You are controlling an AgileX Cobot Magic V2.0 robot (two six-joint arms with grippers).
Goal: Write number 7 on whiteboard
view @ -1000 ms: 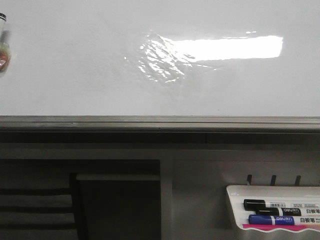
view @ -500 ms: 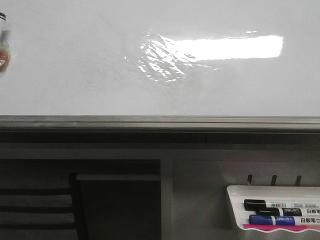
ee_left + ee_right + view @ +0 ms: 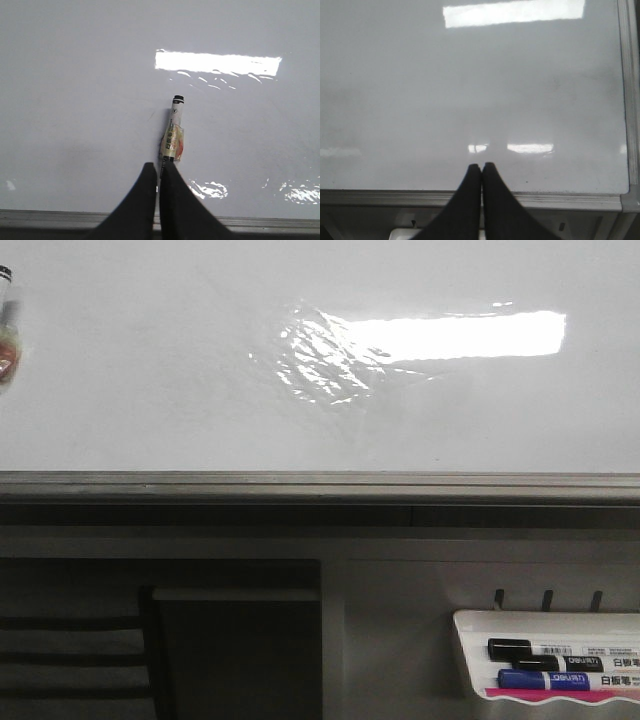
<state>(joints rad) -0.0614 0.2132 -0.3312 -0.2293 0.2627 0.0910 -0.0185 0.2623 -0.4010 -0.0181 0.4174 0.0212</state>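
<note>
Marker point(image 3: 172, 134) stuck on whiteboard beyond left hand point(image 3: 159, 167), which is empty; right hand point(image 3: 481, 167) pressed together, empty, near board rail point(image 3: 420, 198).

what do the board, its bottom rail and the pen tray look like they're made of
Whiteboard: glossy coated surface, going by the sharp light reflection; a wrinkled film patch looks like plastic. Rail: grey brushed metal, likely aluminium. Tray: smooth white, probably plastic.
</note>
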